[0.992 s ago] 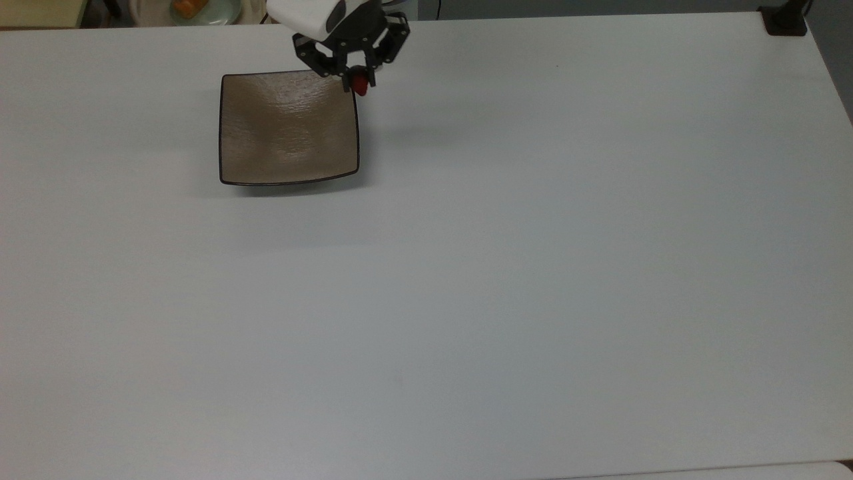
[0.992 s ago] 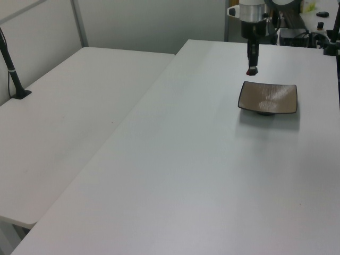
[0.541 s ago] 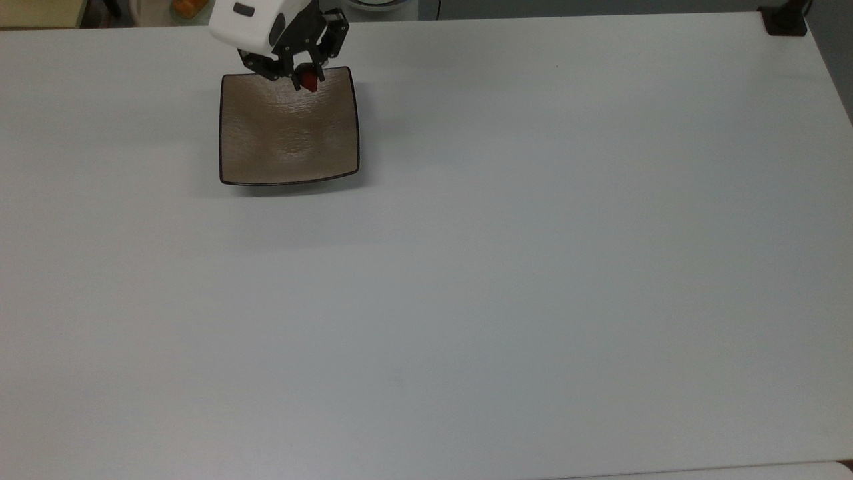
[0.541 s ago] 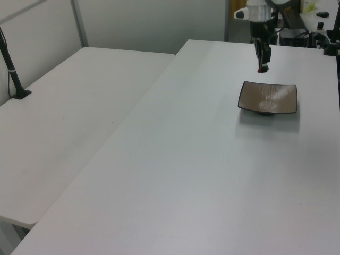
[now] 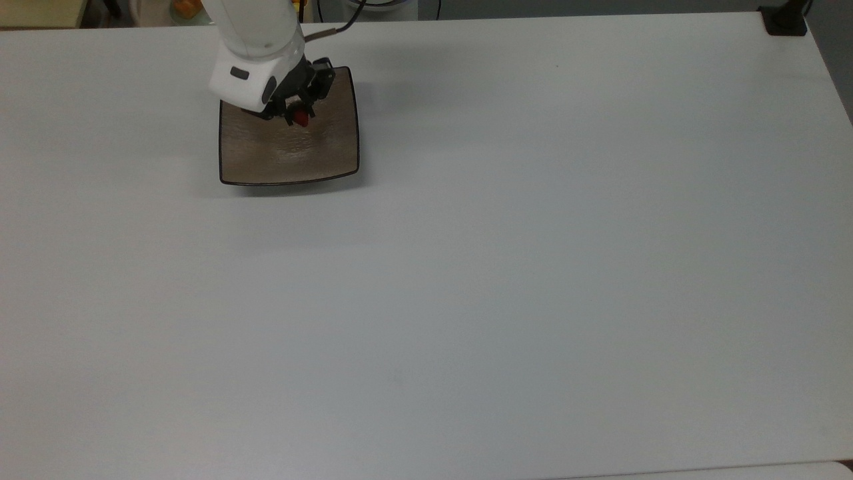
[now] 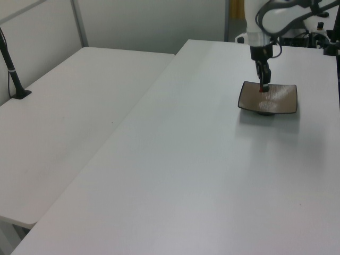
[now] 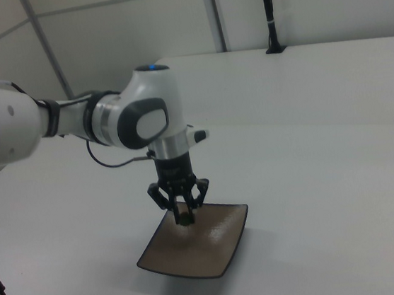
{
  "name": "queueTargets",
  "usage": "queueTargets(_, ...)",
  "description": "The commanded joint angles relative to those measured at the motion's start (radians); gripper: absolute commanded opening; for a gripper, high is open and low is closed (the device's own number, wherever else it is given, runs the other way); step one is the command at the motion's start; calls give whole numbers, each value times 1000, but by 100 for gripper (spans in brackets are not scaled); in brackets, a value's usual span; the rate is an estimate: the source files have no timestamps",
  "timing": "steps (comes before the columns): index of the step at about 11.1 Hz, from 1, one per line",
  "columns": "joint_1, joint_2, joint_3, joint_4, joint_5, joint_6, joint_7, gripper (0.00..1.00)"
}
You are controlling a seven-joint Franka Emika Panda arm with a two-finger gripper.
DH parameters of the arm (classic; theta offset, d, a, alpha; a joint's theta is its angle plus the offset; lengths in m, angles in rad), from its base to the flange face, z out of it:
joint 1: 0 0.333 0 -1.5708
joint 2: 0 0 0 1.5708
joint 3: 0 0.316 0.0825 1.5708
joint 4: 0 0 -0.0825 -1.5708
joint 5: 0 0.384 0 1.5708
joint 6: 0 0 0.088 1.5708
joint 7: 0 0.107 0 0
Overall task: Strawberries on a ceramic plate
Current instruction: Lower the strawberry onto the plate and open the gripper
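The square tan-brown ceramic plate (image 5: 300, 157) with a thin dark rim lies on the white table at the top view's upper left, also seen in the left view (image 6: 281, 101) and right view (image 7: 216, 248). My gripper (image 5: 301, 119) hangs over the plate's inner area, shut on the small red strawberry (image 5: 302, 119). In the right view the gripper (image 7: 184, 219) points straight down with the dark-capped strawberry (image 7: 184, 218) between its fingers, just above the plate's surface. In the left view the gripper (image 6: 262, 88) and strawberry (image 6: 261, 90) sit over the plate's far part.
The white table (image 5: 506, 267) stretches wide to the top view's right and front. A pale round dish with orange food (image 5: 183, 8) sits beyond the table's far edge. A black post base (image 5: 785, 20) stands at the far right corner. A second white table (image 6: 69, 122) adjoins in the left view.
My gripper carried the strawberry from beside the plate's far right corner leftward over the plate, then came down toward its surface, still shut on the fruit.
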Motion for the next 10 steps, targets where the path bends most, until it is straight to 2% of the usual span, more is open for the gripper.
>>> queueTargets(1, -10, -1, -17, -78, 18, 129, -21, 19)
queueTargets(4, -10, 19, -19, -98, 18, 153, -24, 20)
queueTargets(5, -10, 25, -19, -98, 18, 153, -24, 26)
queueTargets(7, -10, 42, -19, -100, 19, 157, -23, 29)
queueTargets(8, -10, 42, -19, -98, 21, 165, -21, 52)
queueTargets(9, -10, 42, -19, -98, 21, 160, -21, 70)
queueTargets(10, -12, 34, -19, -92, 21, 151, -18, 95)
